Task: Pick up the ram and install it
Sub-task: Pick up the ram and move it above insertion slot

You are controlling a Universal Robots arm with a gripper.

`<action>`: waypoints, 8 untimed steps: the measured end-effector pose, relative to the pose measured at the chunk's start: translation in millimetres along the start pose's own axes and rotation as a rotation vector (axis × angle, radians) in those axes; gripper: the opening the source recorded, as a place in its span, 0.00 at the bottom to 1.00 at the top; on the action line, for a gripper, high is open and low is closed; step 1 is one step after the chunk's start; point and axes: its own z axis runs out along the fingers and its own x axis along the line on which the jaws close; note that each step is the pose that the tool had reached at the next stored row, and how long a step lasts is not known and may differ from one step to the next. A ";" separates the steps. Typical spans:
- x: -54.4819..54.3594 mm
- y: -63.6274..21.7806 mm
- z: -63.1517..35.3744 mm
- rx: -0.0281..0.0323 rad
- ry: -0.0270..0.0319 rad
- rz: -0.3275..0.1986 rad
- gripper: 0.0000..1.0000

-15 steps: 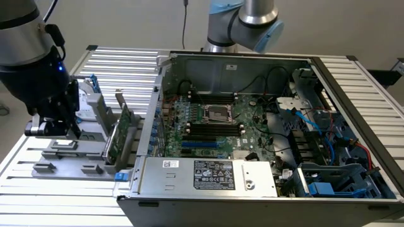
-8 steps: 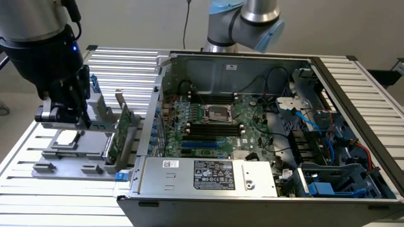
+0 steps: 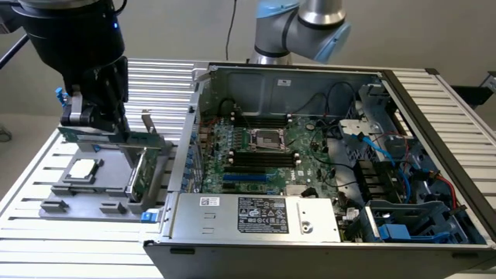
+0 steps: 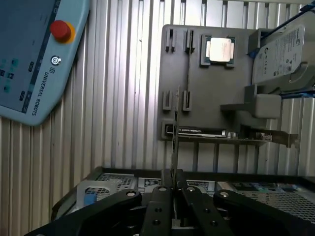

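Pincer (image 3: 93, 127) was clamped shut on the ram (image 3: 110, 138), gripping its top edge. The stick hung level over the gray tray (image 3: 69, 195) near the table's edge, probably for straight slot entry.

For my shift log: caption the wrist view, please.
Pincer shut on the ram, held edge-on over the gray parts tray holding a processor chip.
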 end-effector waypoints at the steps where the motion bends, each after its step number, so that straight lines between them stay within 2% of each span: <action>1: 0.2 -4.5 -5.0 -0.0005 -0.0002 0.000 0.14; 4: 0.8 -17.4 -18.4 -0.0021 -0.0001 0.000 0.14; 8: 1.5 -35.3 -28.6 -0.0022 -0.0003 0.000 0.14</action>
